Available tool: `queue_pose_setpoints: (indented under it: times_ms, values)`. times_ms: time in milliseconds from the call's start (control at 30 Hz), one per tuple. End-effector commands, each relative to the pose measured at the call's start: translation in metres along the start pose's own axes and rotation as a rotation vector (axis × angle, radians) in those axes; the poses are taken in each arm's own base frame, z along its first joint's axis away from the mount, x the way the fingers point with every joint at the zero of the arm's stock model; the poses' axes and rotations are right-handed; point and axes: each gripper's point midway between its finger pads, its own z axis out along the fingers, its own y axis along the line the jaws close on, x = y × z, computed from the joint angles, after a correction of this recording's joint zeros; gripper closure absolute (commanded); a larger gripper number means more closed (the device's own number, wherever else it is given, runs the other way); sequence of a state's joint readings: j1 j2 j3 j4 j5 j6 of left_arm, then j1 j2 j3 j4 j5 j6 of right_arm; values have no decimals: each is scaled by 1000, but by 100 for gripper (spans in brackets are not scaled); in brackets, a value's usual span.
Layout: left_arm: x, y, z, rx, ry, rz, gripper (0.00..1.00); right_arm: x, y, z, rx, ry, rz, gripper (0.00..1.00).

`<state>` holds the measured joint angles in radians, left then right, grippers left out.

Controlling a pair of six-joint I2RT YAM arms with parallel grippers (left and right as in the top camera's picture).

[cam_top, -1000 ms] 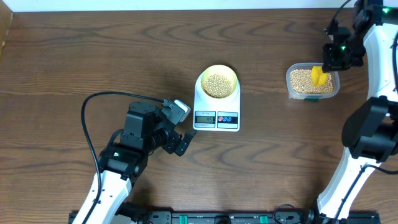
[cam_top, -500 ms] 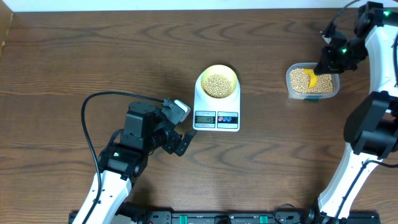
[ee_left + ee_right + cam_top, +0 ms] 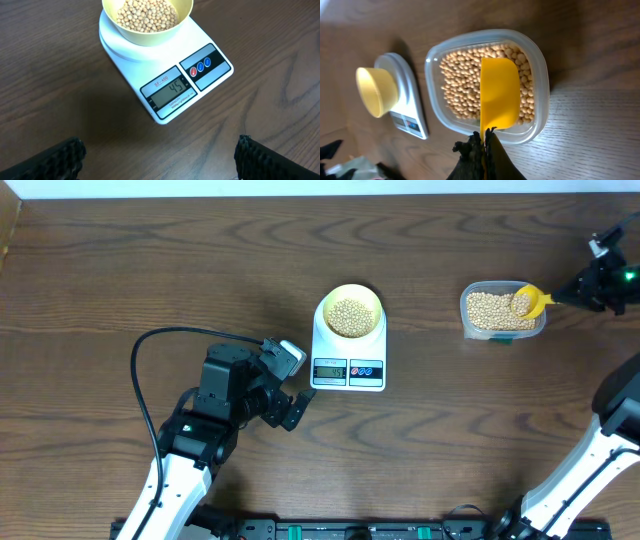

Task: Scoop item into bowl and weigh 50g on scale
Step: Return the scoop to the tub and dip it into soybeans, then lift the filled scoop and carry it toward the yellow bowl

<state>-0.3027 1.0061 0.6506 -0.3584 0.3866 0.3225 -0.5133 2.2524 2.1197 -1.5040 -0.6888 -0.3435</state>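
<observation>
A dark wooden worktop (image 3: pixel 120 270) seen from above, with a white scale (image 3: pixel 348 372) at its centre. Left of the scale, toward the robot, the left gripper (image 3: pixel 293 384) hovers with jaws spread wide, holding and touching nothing; its camera faces the display (image 3: pixel 170 91), likely parked there to read it. On the scale sits the pale-yellow bowl (image 3: pixel 150 36), partly filled with tan beans (image 3: pixel 349 317); the display shows 45, so a little more seems needed. Well right of the scale, a clear tub (image 3: pixel 540 75) holds the bean supply. The right gripper (image 3: pixel 485 142) is pinched tight on the handle of a yellow spoon (image 3: pixel 500 95), whose cup lies over the tub's beans, already loaded with another small scoop
</observation>
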Motion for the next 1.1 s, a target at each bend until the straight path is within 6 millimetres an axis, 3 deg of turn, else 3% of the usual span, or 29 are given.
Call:
queue_pose_setpoints:
  times_ms: [0, 200, 433, 567, 767, 1067]
  values:
    - [-1, 2, 0, -9, -1, 12, 3, -9, 16, -11, -174, -78, -13, 99]
    - [-1, 2, 0, -9, -1, 12, 2, -1, 16, -25, -244, -89, 37, 99]
    - [-1, 2, 0, -9, -1, 12, 3, 7, 41, -28, -350, -73, 29, 99]
    - [-1, 2, 0, -9, -1, 12, 2, 1, 64, -23, -425, -84, 10, 99]
    - [-1, 2, 0, -9, -1, 12, 3, 2, 107, 1, -493, -26, -47, 99]
    - [-1, 2, 0, -9, -1, 12, 2, 25, 181, 52, -546, 141, -132, 99]
